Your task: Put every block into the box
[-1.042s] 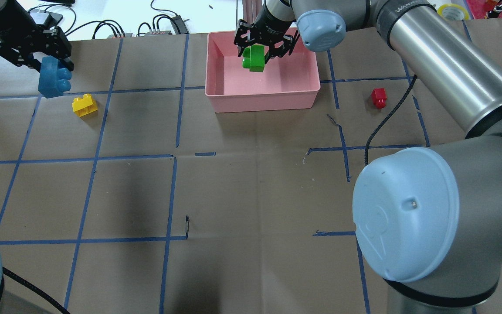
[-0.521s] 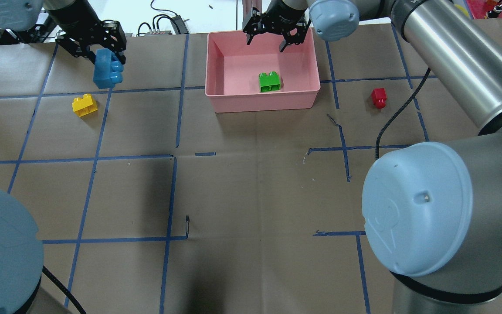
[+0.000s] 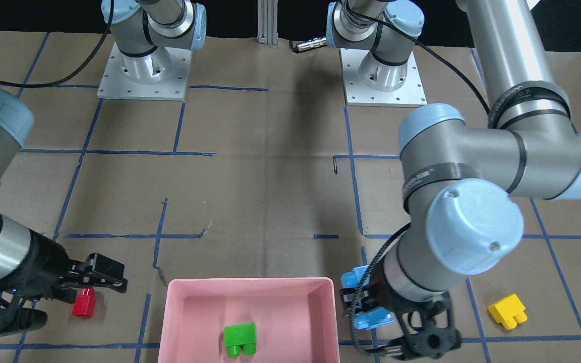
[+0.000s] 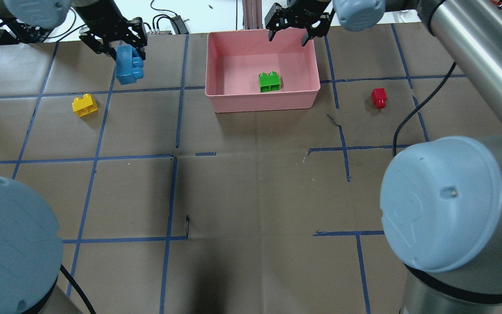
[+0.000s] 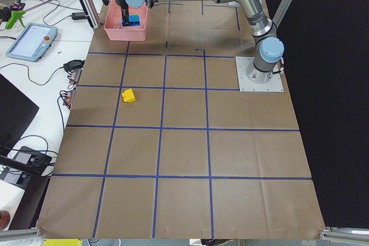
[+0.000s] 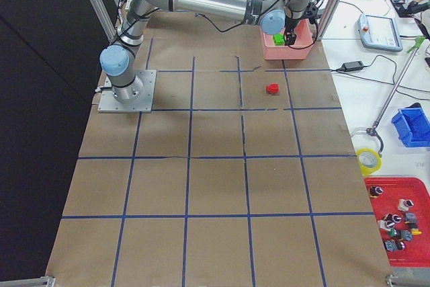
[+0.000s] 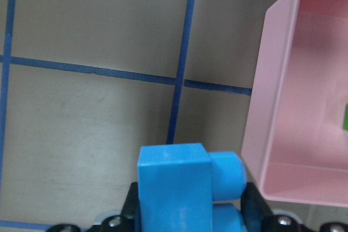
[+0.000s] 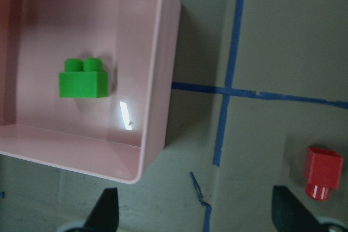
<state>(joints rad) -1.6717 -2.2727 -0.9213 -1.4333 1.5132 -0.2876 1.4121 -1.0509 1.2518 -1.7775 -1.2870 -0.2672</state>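
Carried rightward past yellow two-stud plastic brick (image 4: 84, 105): long blue three-stud brick (image 4: 129, 66), clamped in left gripper (image 4: 127, 52), nearing shallow pink plastic tray (image 4: 259, 103). Green two-stud brick (image 4: 270, 82) dropped inside. Right gripper (image 4: 288, 39) spread, empty, beside tray. Red one-stud brick (image 4: 378, 97) outside; three to go.

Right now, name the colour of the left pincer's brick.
Blue brick, best seen in the overhead view.

Green block (image 4: 269, 82) sits in box (image 4: 233, 69); yellow and red ones still on floor.

Your silver-grey arms (image 3: 510, 60) have pale-blue joint caps (image 3: 474, 229), a black right gripper (image 4: 288, 38), a cable plug (image 3: 304, 46) beside the screwed base plate (image 3: 356, 92).
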